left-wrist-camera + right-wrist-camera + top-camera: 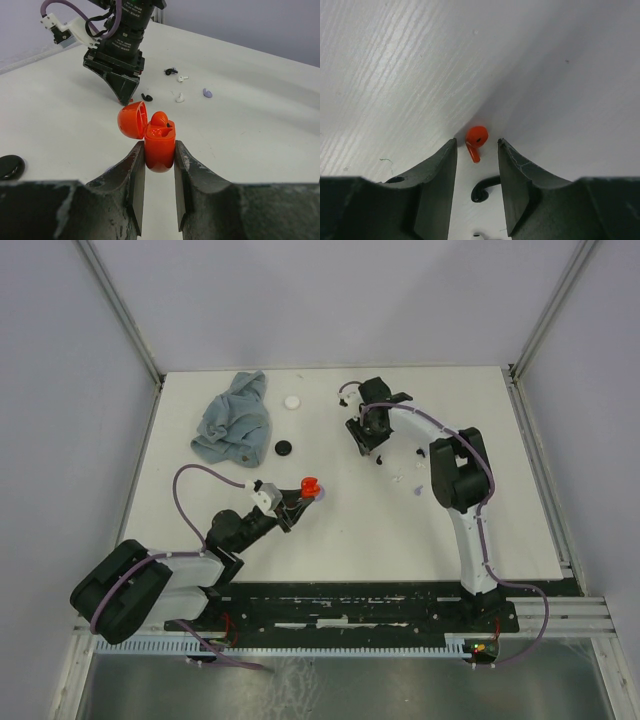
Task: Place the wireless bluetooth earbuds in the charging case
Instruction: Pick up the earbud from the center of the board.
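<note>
your left pincer (pixel 159 148) is clamped on the small glossy red plastic charging case (pixel 160 142), its lid flipped open. your right pincer (pixel 476 142) stands apart, its tips either side of a tiny red plastic earbud (pixel 476 138) lying on the white table (pixel 395 75), not touching it; a curved black plastic earbud (pixel 484 188) lies just beside.

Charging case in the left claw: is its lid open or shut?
Open: the charging case has its lid swung back sideways, its inside bared.

Between left fingers (pixel 130 190) the charging case (pixel 160 147); between right fingers (pixel 437 190) one earbud (pixel 476 137), apparently on the table (pixel 400 530).
</note>
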### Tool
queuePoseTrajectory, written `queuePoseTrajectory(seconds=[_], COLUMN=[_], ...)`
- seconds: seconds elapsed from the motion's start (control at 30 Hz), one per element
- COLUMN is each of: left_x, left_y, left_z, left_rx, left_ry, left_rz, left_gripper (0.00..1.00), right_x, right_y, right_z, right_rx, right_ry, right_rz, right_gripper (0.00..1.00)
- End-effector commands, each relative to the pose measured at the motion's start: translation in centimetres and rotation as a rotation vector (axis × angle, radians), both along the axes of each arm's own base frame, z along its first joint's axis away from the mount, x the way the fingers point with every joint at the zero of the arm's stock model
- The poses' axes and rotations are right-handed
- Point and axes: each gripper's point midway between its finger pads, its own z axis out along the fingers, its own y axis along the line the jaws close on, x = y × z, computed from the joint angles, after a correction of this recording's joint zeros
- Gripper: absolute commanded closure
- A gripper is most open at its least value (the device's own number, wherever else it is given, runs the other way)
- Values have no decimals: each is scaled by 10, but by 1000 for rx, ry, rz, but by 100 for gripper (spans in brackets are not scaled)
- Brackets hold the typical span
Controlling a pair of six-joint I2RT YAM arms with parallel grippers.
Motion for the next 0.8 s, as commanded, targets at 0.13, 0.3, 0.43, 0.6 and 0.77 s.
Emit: queuePoseTrajectory(seconds=[0.13,0.3,0.43,0.6,0.77], left_x=[2,2,1,-2,-2], left_y=[-5,-6,-6,-5,-4], left_z=[20,19,21,25,28], left_rx=[-50,-50,-54,-68,-75], left_ry=[-35,-33,-35,-46,-63], left_rz=[-16,-22,-26,-31,-26], left_gripper=[97,97,97,97,97], right_x=[16,13,10,3,-9], right_y=[7,8,8,12,18], right_z=[2,0,-1,9,33], right_rx=[-2,-3,-11,5,60], right_ry=[-29,-11,0,-3,-36], right_rz=[-8,1,3,0,-30], right_gripper=[56,60,67,77,81])
